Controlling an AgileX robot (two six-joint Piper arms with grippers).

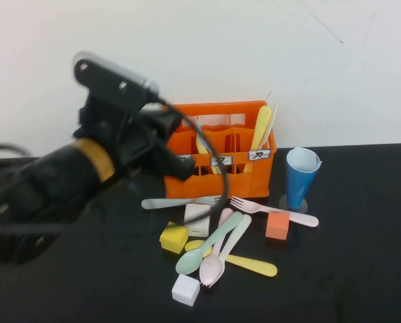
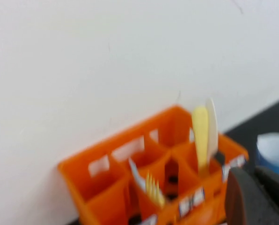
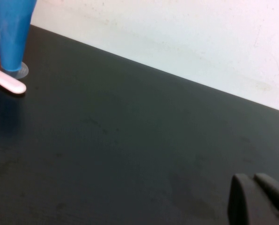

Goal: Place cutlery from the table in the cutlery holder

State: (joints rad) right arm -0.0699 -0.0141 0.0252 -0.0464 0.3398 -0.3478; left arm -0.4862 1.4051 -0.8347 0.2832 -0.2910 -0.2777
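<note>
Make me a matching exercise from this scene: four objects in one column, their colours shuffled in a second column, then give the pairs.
Left gripper is at the holder's front; right gripper is over bare table.

Objects
1. cutlery holder
2. cone cup
3. fork by the cup
4. block nearest the camera

Colours
A. pink
B. white
C. orange
D. blue

Pairs: 1-C, 2-D, 3-A, 4-B
</note>
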